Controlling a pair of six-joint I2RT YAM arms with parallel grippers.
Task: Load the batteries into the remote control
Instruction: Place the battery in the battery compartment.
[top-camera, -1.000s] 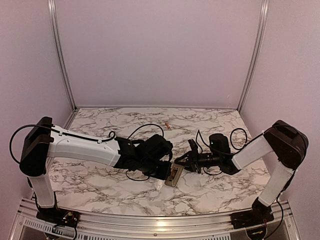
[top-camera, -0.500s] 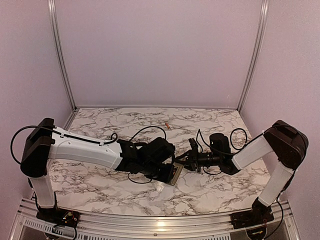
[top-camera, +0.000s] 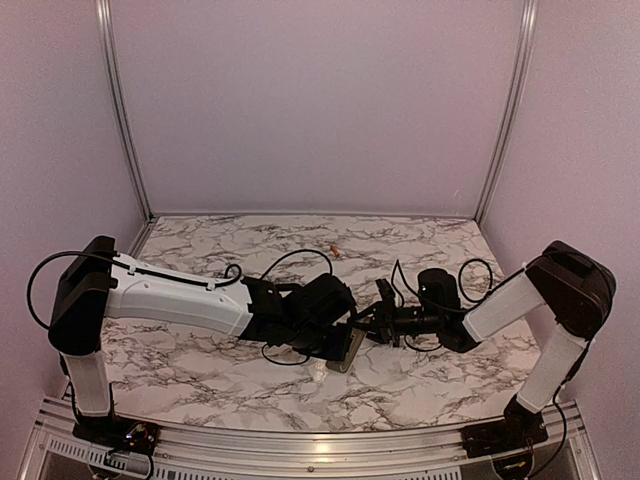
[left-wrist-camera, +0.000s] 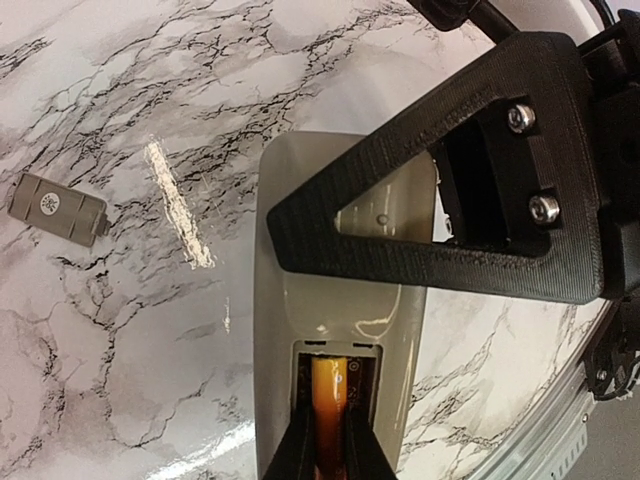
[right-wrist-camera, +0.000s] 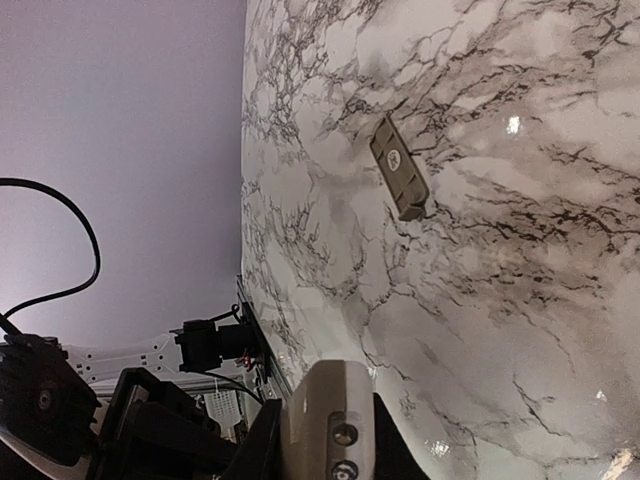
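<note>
The remote control (left-wrist-camera: 300, 250) lies grey back up, with its battery recess open at the near end. My left gripper (left-wrist-camera: 330, 445) is shut on an orange battery (left-wrist-camera: 328, 385) that sits lengthwise in that recess. My right gripper (right-wrist-camera: 325, 435) is shut on the remote's (right-wrist-camera: 322, 400) other end, and its black finger (left-wrist-camera: 440, 200) crosses the remote's back. In the top view both grippers meet at the remote (top-camera: 349, 352) mid-table, the left gripper (top-camera: 337, 343) on one side and the right gripper (top-camera: 363, 331) on the other. A second battery (top-camera: 335, 250) lies far back on the table.
The small grey cover plate (left-wrist-camera: 57, 208) lies loose on the marble beside the remote, and the right wrist view shows this cover plate (right-wrist-camera: 400, 182) too. Cables loop over the table (top-camera: 200, 380) behind both wrists. The metal front rail (top-camera: 300, 440) runs close below.
My left arm has shifted slightly right and toward the near edge with the battery. The remote has tilted a little with it. The right arm has hardly moved.
</note>
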